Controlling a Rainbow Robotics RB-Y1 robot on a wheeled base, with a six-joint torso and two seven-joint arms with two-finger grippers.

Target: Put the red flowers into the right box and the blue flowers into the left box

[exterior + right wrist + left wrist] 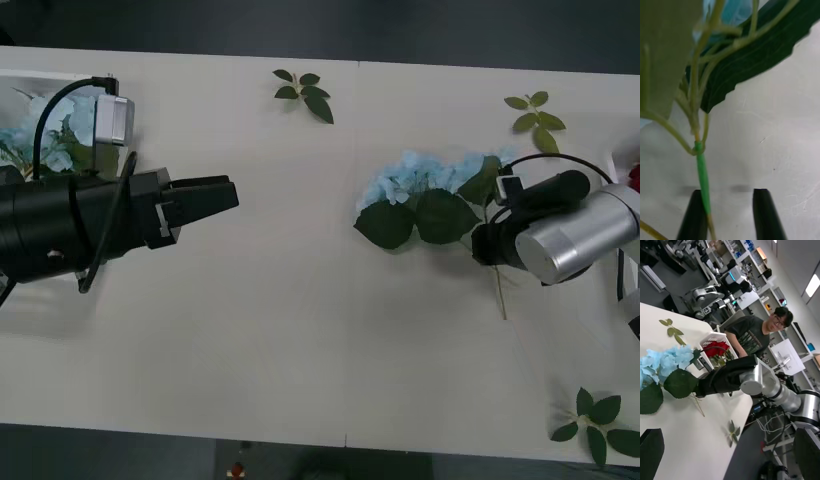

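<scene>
A blue flower (425, 178) with large dark leaves lies on the table right of centre, also seen as the blue flower (666, 359). My right gripper (488, 243) is down at its stem. In the right wrist view the right gripper (730, 215) is open, and the green stem (703, 180) runs between the black fingers, close to one finger (695, 215). More blue flowers (45, 125) lie in the left box (20, 78) at the far left. The red flowers (717, 348) stand in the right box (710, 339). My left gripper (222, 193) hovers open left of centre, pointing at the blue flower.
Bloomless leaf sprigs lie at the back centre (303, 90), back right (535, 115) and front right (598, 425). The white table (300, 330) stretches between the two arms, with its front edge near the bottom of the front view.
</scene>
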